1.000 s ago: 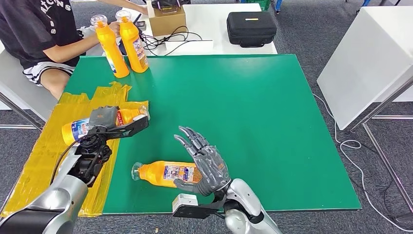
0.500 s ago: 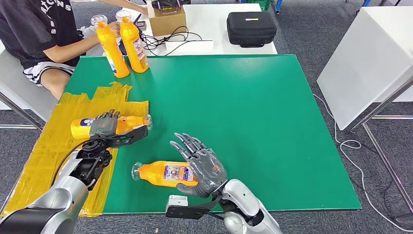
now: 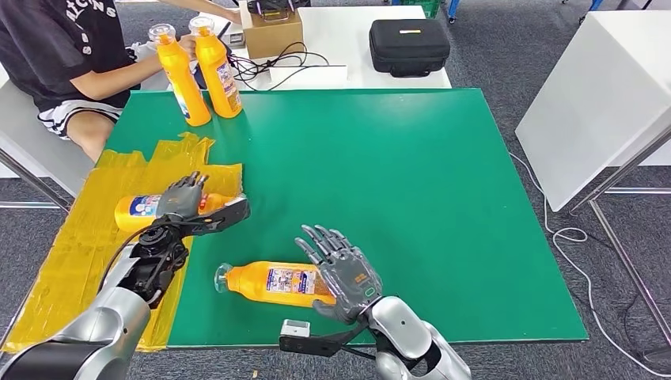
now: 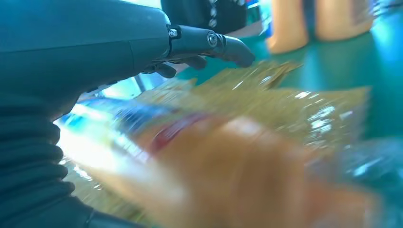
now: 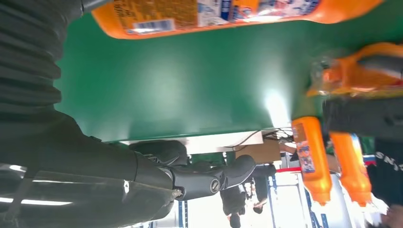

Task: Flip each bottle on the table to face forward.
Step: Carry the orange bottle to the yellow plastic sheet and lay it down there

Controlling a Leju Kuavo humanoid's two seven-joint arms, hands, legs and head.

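Two orange bottles lie on their sides. One bottle [image 3: 138, 211] rests on the yellow tape [image 3: 71, 253], cap toward the table's middle. My left hand [image 3: 187, 207] lies over it with fingers lifted and thumb straight. The left wrist view shows that bottle [image 4: 228, 161] blurred under my left hand [image 4: 95, 47]. The second bottle [image 3: 269, 283] lies on the green mat [image 3: 396, 182], label up, cap to the left. My right hand [image 3: 346, 273] stands at its base end with fingers spread. The right wrist view shows this bottle [image 5: 228, 14] beside my right hand [image 5: 71, 156].
Two more orange bottles [image 3: 176, 75] [image 3: 217, 70] stand upright at the mat's far left corner, with a person's hand [image 3: 186, 43] behind them. That person sits at the far left. A cardboard box [image 3: 271, 33], cables and a black case [image 3: 408, 46] sit on the white table behind.
My left hand set the tilted bottle down flat on the tape and its fingers lifted off. My right hand sank lower and moved closer to the near bottle's base.
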